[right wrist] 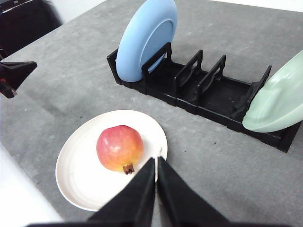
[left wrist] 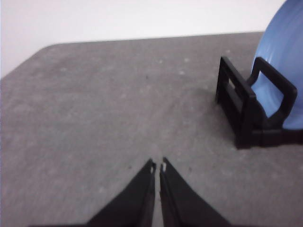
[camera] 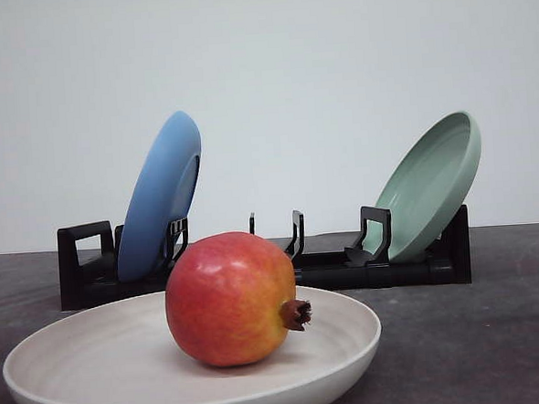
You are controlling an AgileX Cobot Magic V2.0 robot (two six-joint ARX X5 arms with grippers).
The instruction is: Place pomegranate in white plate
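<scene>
Both sets of fingers pressed together, empty: right fingers (right wrist: pixel 156 163) near the plate (right wrist: pixel 80 189) rim, left fingers (left wrist: pixel 157 166) over bare desk (left wrist: pixel 94 118). Pomegranate (right wrist: pixel 120 147) sits in the plate, calyx sideways. Likely firm, glossy, rolls easily; grip across its middle.

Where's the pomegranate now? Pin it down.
The pomegranate sits in the white plate, front view foreground, ahead of the black rack holding the blue plate.
</scene>
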